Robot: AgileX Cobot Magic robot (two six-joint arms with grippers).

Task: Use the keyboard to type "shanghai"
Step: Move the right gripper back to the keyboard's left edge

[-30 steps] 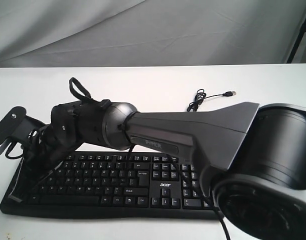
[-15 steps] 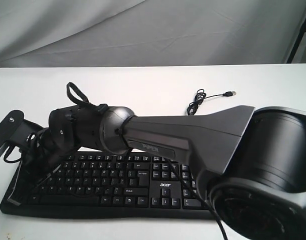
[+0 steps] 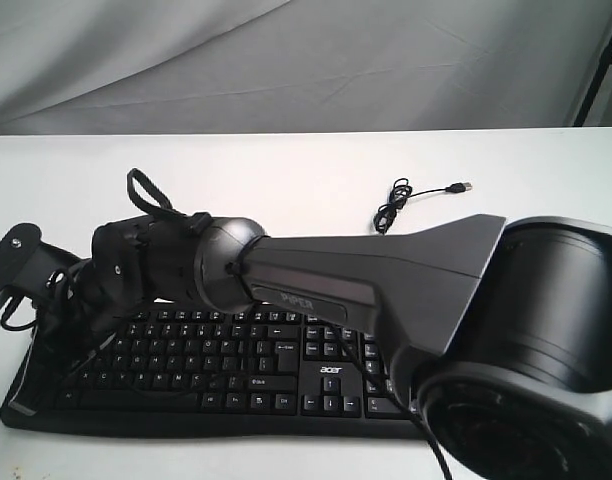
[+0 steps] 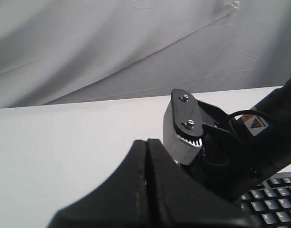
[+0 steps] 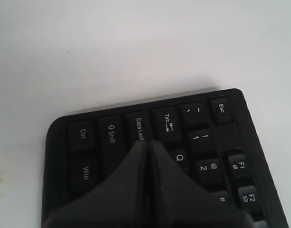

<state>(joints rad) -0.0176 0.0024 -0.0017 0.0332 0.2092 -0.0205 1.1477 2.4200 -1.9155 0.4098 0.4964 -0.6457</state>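
A white table (image 3: 286,170) carries the keyboard (image 3: 236,372), which is probably rigid, light plastic that may slide. It needs key presses, not grasping. The right gripper (image 5: 148,145), fingers together, hovers near the Caps Lock key (image 5: 140,127). The left gripper (image 4: 146,143) is likewise closed.

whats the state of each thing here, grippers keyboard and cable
keyboard: lying flat, keys up
USB cable: unplugged, loosely bunched
left gripper: shut, holding nothing
right gripper: shut, empty, tips over the keys beside the Caps Lock key; cannot tell if pressing
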